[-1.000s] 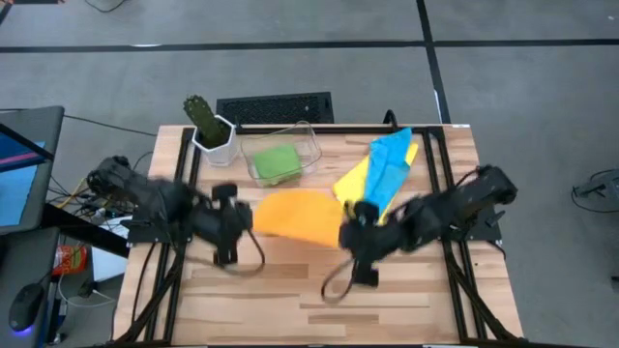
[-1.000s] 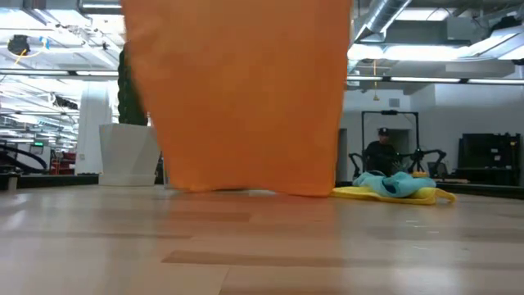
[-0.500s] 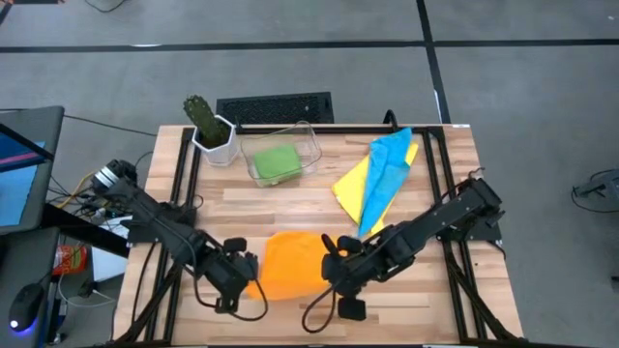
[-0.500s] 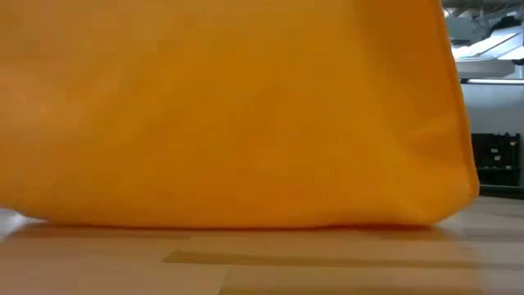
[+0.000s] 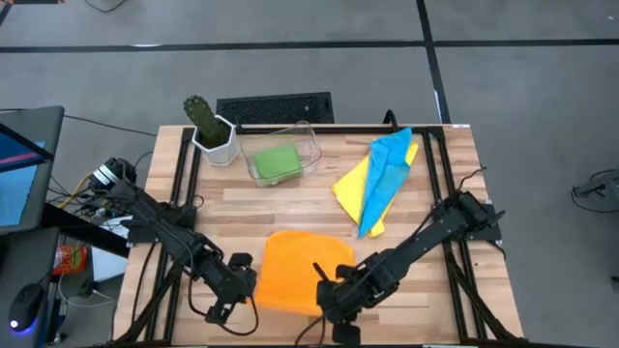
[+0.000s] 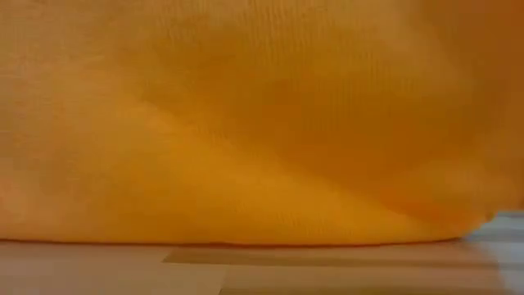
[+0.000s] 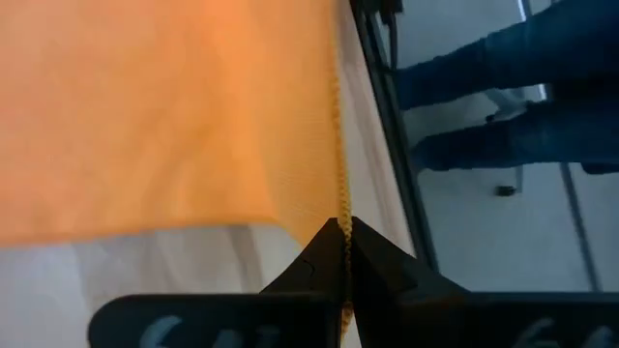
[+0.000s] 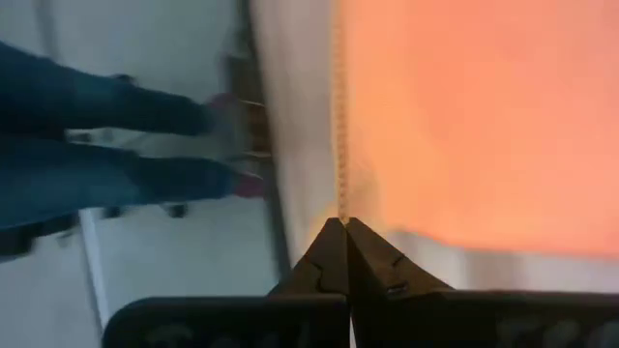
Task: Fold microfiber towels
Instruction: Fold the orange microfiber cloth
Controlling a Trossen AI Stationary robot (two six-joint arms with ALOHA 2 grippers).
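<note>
The orange microfiber towel [image 5: 295, 271], soft, light and floppy, hangs with its lower part on the tabletop, its two near corners pinched by the left gripper [image 5: 242, 287] and right gripper [image 5: 327, 295], best held there

- A robot lab or test workshop, not a home.
- A wooden bench [image 5: 290, 208] in a black metal frame stands on bare grey floor [image 5: 503, 77] marked with dark lines.
- A monitor [image 5: 21, 169], a mouse [image 5: 24, 307] and loose cables [image 5: 82, 198] sit beside it.
</note>
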